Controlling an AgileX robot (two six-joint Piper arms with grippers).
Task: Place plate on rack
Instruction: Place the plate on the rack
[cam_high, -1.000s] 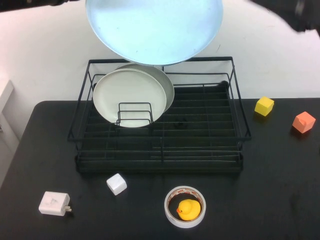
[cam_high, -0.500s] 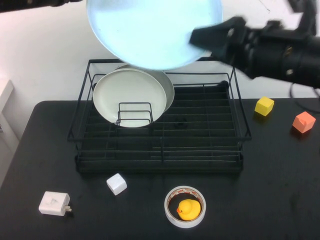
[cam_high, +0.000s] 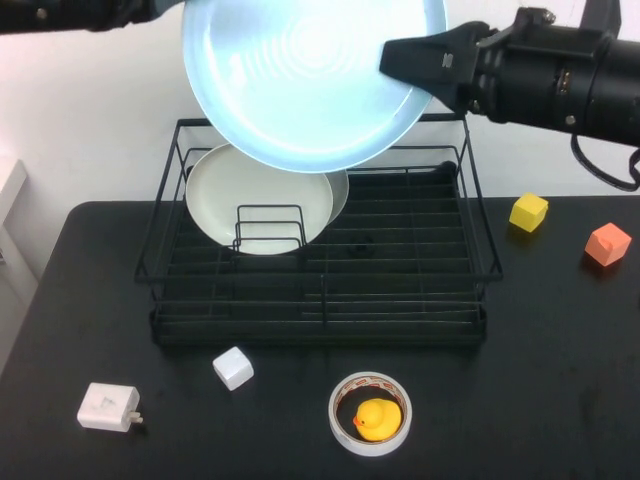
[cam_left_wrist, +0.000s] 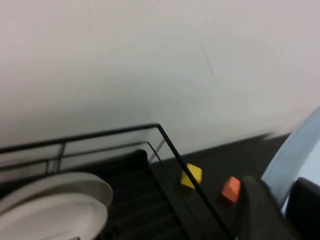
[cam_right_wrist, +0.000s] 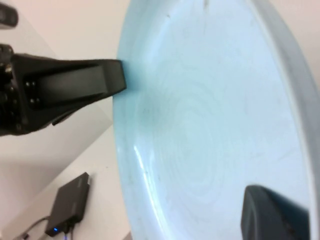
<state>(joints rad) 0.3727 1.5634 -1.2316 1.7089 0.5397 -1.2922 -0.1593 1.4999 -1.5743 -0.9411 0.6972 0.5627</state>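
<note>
The left gripper (cam_right_wrist: 120, 82) clamps the left rim of the plate (cam_high: 312, 80); the right gripper (cam_high: 415, 65) pinches its right rim. The plate hangs tilted above the rack's (cam_high: 320, 250) middle.

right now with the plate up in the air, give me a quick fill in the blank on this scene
1. The light-blue plate is held in the air above the black wire ____.
2. The left gripper and the right gripper grip the plate's rim on ____ sides.
3. The yellow duck sits inside a roll of ____.
4. The cream-white plate already stands ____ the rack.

Missing words: rack; opposite; tape; inside
</note>
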